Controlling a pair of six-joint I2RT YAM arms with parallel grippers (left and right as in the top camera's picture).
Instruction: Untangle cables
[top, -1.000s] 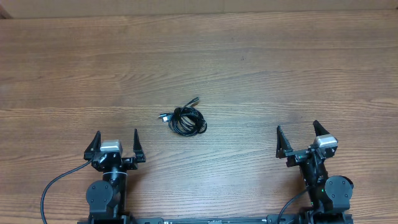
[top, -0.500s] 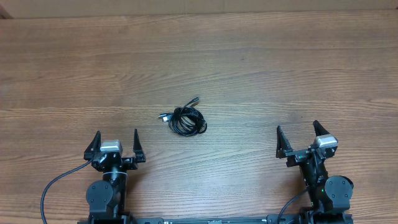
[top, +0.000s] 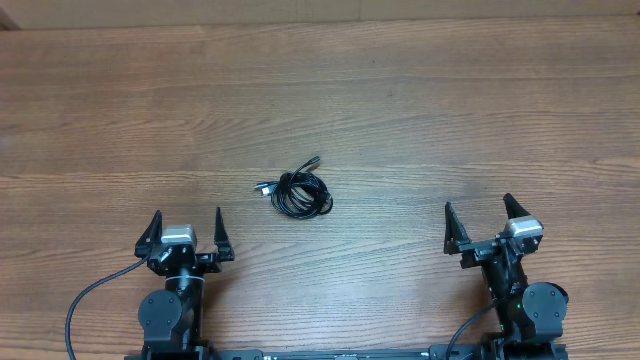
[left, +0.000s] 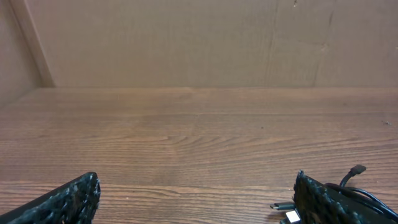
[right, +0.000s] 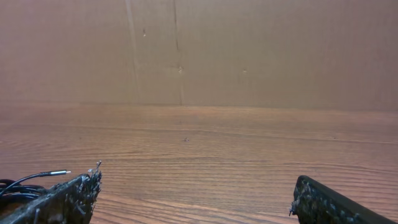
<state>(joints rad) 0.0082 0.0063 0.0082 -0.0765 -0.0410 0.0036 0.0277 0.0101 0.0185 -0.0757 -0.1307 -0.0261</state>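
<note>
The cables (top: 297, 191) lie as a small knotted black bundle with plugs sticking out, on the wooden table between the arms and a little ahead of them. My left gripper (top: 186, 228) is open and empty, behind and left of the bundle. My right gripper (top: 482, 218) is open and empty, far right of it. In the left wrist view the bundle's plugs (left: 354, 186) show past the right finger of the left gripper (left: 196, 199). In the right wrist view a cable end (right: 37, 177) shows at the far left, beside the right gripper (right: 196, 199).
The wooden table (top: 450, 110) extends far ahead of both arms. A brown cardboard wall (left: 186, 37) stands along the table's far edge, also in the right wrist view (right: 249, 50). A thicker black arm wire (top: 85, 300) curves beside the left arm base.
</note>
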